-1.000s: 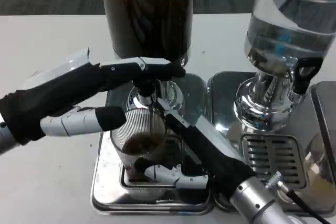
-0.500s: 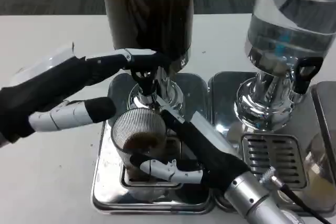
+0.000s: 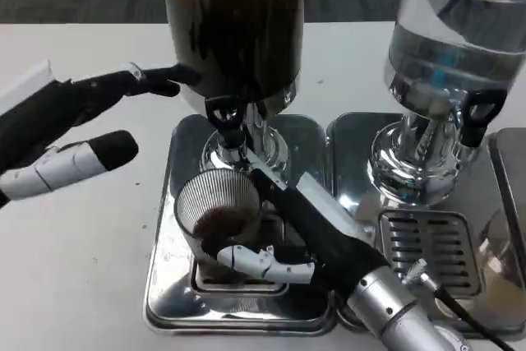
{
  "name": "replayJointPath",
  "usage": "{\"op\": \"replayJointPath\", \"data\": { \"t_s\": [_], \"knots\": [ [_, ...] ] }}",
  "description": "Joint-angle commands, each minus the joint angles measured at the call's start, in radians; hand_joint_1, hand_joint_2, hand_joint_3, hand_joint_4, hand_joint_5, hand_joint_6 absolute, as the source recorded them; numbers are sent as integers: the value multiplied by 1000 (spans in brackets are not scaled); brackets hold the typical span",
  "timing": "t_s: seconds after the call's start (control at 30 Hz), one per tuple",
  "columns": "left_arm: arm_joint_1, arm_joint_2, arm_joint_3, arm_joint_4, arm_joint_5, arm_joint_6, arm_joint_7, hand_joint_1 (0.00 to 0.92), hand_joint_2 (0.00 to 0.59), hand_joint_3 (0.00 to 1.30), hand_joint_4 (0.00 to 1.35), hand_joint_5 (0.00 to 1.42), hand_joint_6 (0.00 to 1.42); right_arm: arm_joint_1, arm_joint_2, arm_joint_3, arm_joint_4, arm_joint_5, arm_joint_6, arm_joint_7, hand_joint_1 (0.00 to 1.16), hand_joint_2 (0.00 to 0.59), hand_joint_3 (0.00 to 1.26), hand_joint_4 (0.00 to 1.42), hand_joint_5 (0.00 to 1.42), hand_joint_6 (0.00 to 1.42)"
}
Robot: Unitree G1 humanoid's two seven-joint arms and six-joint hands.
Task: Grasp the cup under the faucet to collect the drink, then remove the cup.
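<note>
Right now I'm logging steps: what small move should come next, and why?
Probably draw the cup out from under the faucet with the right hand. It grips the cup, which holds dark drink; the left hand is off the tap, open.

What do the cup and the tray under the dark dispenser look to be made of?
The cup, held by the right hand, looks like clear ribbed plastic or glass: the dark drink shows through its fine vertical ridges. The tray looks like polished metal, mirror-bright with reflections.

Bright overhead light, glare on chrome tray (image 3: 168, 285), slight blur.
</note>
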Motion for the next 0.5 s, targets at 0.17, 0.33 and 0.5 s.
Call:
{"op": "replayJointPath", "data": {
  "t_s": [0.17,0.33,0.5],
  "knots": [
    [46,19,41,22,31,-31,44,0,43,224,127,159,90,-8,12,-2,12,13,-18,-12,526,222,0,0,0,49],
    [70,20,67,29,55,-35,73,0,47,224,127,159,90,-12,13,-3,17,11,-18,-15,524,223,0,0,0,50],
    [98,22,91,38,63,-38,90,0,54,224,127,159,90,-23,16,0,28,10,-24,-16,522,223,0,0,0,50]
  ]
}}
